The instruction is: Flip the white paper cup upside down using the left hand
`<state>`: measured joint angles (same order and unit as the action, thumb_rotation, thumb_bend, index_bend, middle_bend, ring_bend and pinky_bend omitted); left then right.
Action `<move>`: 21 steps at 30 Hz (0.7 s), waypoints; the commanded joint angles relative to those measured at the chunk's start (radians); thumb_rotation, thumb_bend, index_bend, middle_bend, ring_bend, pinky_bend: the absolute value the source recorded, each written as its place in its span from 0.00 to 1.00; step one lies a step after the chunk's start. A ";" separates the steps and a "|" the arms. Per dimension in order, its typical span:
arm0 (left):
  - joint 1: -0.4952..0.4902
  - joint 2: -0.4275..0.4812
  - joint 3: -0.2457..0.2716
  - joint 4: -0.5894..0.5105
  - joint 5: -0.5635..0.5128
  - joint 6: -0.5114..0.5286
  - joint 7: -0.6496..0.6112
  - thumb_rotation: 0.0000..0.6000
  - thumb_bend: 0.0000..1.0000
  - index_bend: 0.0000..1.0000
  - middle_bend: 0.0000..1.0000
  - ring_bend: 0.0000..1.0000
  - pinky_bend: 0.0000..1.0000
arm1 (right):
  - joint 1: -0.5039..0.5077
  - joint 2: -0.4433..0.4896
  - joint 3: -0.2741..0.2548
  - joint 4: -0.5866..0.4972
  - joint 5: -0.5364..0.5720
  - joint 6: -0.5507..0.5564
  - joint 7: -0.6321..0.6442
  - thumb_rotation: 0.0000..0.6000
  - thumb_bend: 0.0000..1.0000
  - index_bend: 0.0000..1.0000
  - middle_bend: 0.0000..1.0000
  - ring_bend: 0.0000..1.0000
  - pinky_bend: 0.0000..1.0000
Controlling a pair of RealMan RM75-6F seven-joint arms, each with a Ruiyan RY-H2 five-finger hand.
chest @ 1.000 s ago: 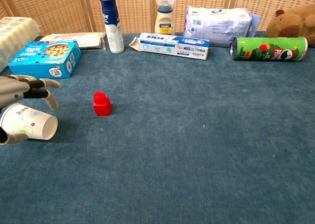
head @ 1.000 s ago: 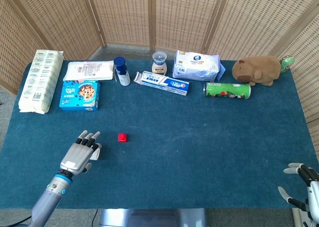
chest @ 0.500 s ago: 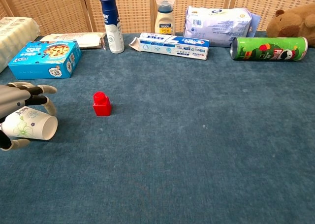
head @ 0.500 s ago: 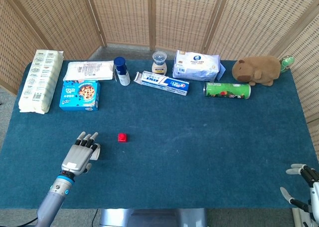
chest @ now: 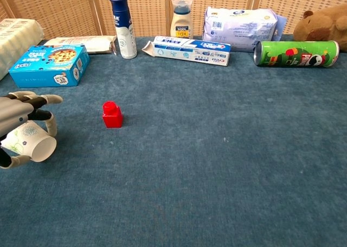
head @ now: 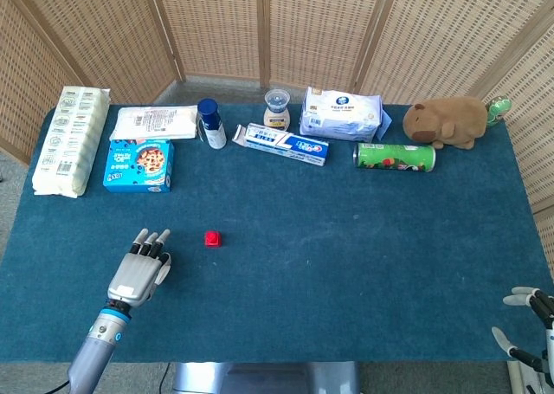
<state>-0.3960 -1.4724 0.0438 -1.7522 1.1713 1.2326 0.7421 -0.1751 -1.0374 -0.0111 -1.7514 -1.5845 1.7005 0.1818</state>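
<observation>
My left hand (chest: 19,116) is wrapped around the white paper cup (chest: 28,142) at the near left part of the blue table (chest: 217,165). In the chest view the cup lies tilted on its side, its open mouth facing right and toward the camera, with my fingers (chest: 43,100) arched over the top and the thumb under it. In the head view my left hand (head: 138,271) covers the cup almost entirely, so I cannot tell from there how it sits.

My right hand (head: 528,325) shows only at the bottom right corner of the head view, over the table's near right corner, fingers spread apart and holding nothing.

A small red block (chest: 112,114) stands just to the right of the cup, apart from it. Along the far edge sit a blue cookie box (chest: 49,65), a blue-capped bottle (chest: 122,25), a toothpaste box (chest: 187,50), a pack of wipes (chest: 241,21), a green chip can (chest: 295,53) lying on its side and a brown plush animal (head: 448,121).
</observation>
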 commanded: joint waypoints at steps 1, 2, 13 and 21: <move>0.004 0.008 0.000 -0.013 0.003 0.002 -0.015 0.95 0.28 0.44 0.00 0.00 0.00 | -0.001 0.000 0.000 -0.001 -0.001 0.002 0.001 1.00 0.25 0.41 0.33 0.31 0.38; 0.005 0.017 -0.003 -0.023 0.004 0.003 -0.027 0.94 0.28 0.44 0.00 0.00 0.00 | -0.002 0.000 0.000 -0.001 -0.001 0.003 0.001 1.00 0.25 0.41 0.33 0.31 0.38; 0.006 0.160 -0.086 -0.179 -0.015 -0.073 -0.369 0.94 0.28 0.44 0.00 0.00 0.00 | 0.003 -0.007 0.004 0.005 -0.009 0.000 0.003 1.00 0.25 0.41 0.33 0.31 0.38; 0.008 0.231 -0.190 -0.187 -0.017 -0.162 -0.808 0.94 0.28 0.44 0.00 0.00 0.00 | 0.011 -0.014 0.007 0.007 -0.013 -0.010 0.000 1.00 0.25 0.41 0.33 0.31 0.38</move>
<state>-0.3873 -1.2859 -0.0831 -1.9276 1.1609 1.1337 0.1276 -0.1641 -1.0507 -0.0042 -1.7441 -1.5970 1.6908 0.1828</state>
